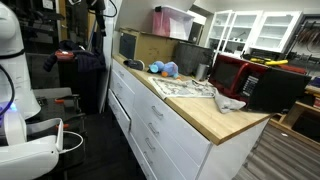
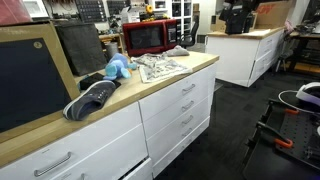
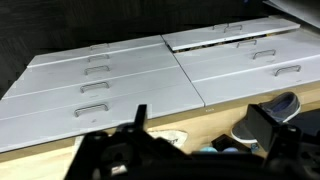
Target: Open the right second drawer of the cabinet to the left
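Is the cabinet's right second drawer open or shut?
Shut. The drawer lies flush with the cabinet front in an exterior view.

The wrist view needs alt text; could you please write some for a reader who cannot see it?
The open gripper hangs over a wooden countertop, facing a white cabinet with two columns of silver-handled drawers. A dark shoe lies on the countertop at lower right.

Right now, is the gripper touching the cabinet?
Apart. Wrist view: the gripper hangs well back from the cabinet, several drawer fronts showing beyond it.
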Motion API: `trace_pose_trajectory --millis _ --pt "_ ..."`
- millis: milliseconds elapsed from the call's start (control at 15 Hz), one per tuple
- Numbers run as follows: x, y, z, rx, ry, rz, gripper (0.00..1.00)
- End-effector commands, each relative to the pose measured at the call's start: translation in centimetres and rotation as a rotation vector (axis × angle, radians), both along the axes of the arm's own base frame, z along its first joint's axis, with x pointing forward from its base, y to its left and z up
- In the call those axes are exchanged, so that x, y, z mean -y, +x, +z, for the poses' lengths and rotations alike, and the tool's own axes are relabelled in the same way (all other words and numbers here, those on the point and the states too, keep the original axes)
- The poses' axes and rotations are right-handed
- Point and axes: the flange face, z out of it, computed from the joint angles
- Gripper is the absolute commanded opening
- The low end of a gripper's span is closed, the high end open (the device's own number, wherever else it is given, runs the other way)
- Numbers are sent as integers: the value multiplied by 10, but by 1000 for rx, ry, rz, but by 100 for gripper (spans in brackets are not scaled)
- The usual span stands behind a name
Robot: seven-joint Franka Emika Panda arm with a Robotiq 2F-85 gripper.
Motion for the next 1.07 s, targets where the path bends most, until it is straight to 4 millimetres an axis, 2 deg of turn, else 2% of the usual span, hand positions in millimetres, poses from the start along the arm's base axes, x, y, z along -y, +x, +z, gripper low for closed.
trace_pose_trajectory --millis 0,400,667,1000 --pt "1 5 -3 -2 -6 -11 100" --pt "20 38 -34 -30 -36 -97 100" --pt "30 76 -80 -30 -50 -199 100" --pt "44 118 -151 -64 -107 -307 100"
